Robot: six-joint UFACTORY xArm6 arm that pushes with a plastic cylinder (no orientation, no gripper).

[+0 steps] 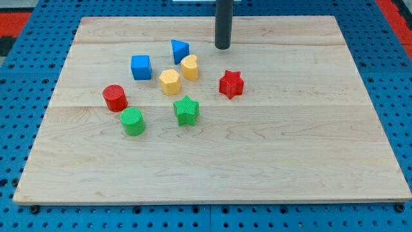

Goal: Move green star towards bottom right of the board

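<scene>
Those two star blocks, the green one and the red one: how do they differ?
The green star is green; the red star is red. The green star lies nearer the view's bottom and left, beside the green cylinder; the red star stands alone, closer to my tip. Both share the star shape and look similar in size.

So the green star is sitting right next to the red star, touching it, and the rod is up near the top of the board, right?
Not quite. In the camera view the green star is not touching the red star; bare board lies between them, with the red star up and to the view's right. The rest holds: my tip is near the view's top, right of the blue triangular block.
</scene>
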